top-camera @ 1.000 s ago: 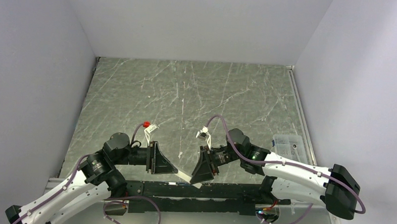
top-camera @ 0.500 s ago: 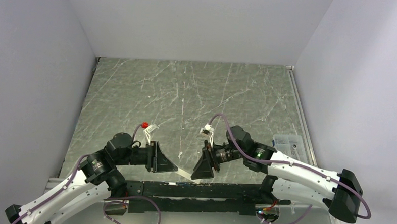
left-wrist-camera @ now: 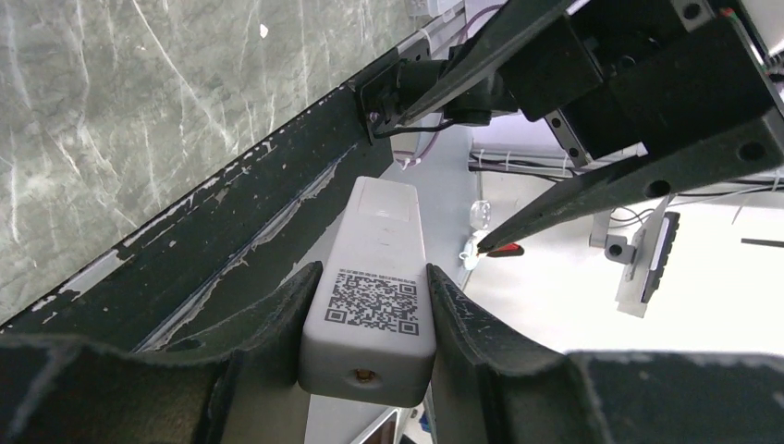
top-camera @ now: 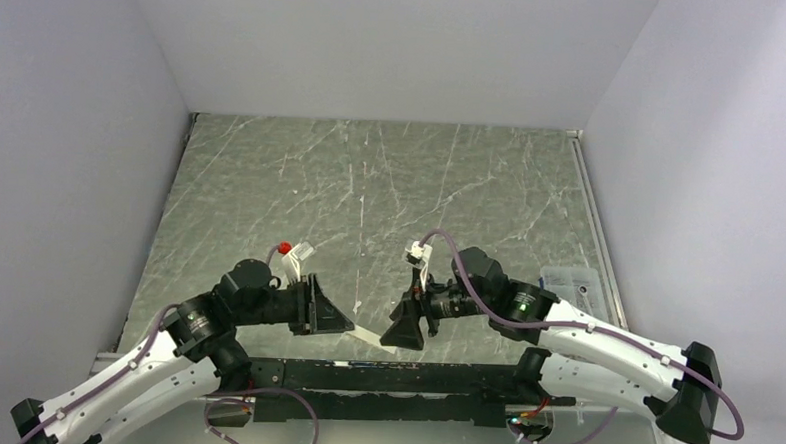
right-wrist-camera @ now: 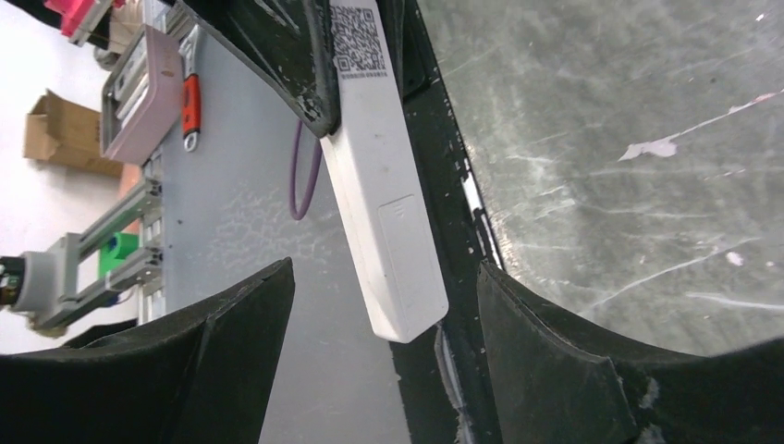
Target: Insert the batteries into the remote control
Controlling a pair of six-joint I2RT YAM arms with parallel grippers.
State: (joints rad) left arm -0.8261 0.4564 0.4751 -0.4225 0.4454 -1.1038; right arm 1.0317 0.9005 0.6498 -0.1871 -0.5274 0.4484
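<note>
My left tool clamped the remote control by its QR-coded end above the near edge of the table; my right tool, jaws spread, straddled its free end, apparently without contact.

I had the remote control pinched btwn the L gripper's jaws, one finger touching each long side. Its free end stuck out btwn the R gripper's wide-apart jaws, touching neither. Base rail ran under it; table lay beyond both grippers.
</note>
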